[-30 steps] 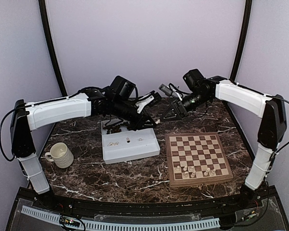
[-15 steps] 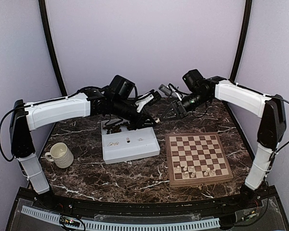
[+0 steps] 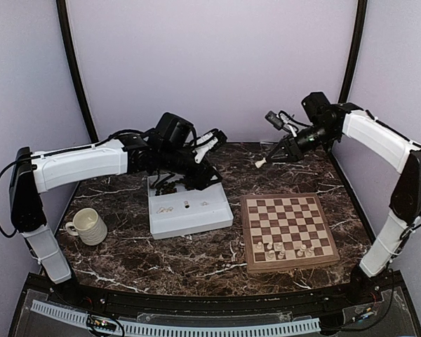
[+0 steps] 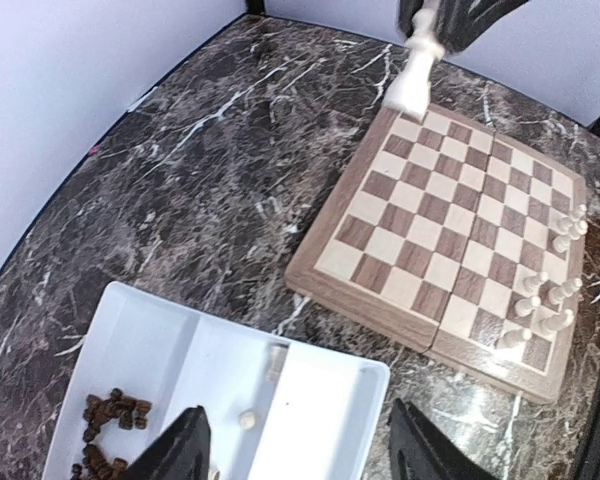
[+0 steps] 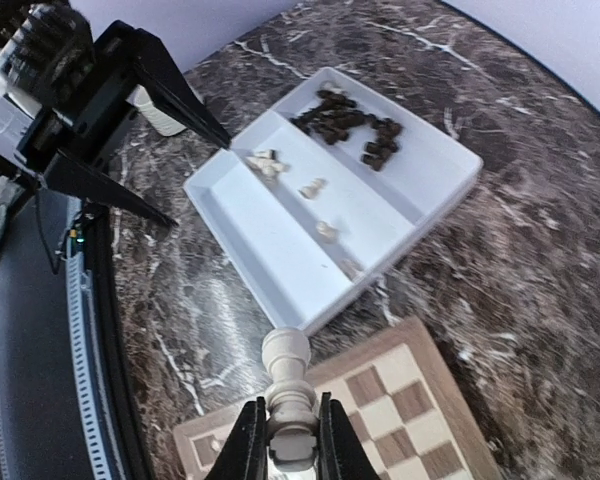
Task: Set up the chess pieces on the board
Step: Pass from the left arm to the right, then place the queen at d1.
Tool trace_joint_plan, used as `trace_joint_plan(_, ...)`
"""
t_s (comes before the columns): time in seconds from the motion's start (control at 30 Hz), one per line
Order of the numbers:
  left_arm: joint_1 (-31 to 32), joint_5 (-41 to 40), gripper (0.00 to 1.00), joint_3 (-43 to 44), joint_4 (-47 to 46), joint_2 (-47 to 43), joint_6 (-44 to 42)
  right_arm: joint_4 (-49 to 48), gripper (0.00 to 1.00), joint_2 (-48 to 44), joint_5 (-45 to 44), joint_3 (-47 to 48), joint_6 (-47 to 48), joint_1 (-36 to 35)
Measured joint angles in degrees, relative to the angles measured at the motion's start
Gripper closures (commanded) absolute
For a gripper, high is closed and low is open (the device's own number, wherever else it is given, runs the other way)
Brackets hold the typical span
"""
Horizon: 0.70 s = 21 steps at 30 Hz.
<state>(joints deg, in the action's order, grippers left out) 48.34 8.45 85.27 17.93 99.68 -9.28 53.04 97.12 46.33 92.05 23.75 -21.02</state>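
Marble bench (image 3: 126,261) — right pincer (image 5: 290,445) clamped on a cream chess piece (image 5: 286,385), aloft; left pincer (image 4: 300,455) apart over the tray (image 4: 180,350).

No readable text, labels or numbers anywhere

My top external view sits high behind the arm bases, faces the back wall and takes in the whole table (image 3: 126,260). My left wrist camera looks steeply down from above the white tray (image 4: 320,400), across to the board (image 4: 450,230). My right wrist camera looks down past the right end effector (image 5: 288,445), over a board corner toward the tray. All three share tray and board.
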Motion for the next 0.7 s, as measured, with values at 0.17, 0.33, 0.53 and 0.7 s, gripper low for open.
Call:
trace_joint_plan(0.17,-0.02,-8.92,0.26,-1.7,-1.6,-1.14,0.92,4.79,0.98,-7.89,-8.22,-4.07,7.8,3.43)
trace_joint_plan(0.33,-0.07,-14.95,0.26,-1.86,-2.14,-1.16,0.98,8.85,0.97,-15.39,-15.93,-10.71,14.49,2.58)
trace_joint_plan(0.53,-0.24,-21.57,0.26,-2.75,-3.63,-1.16,1.16,12.5,0.97,-20.39,-25.24,-16.87,20.06,-2.6)
trace_joint_plan(0.7,-0.83,-24.46,0.26,-3.15,-3.85,-1.07,1.81,15.17,0.96,-21.62,-28.02,-20.87,23.5,-8.63)
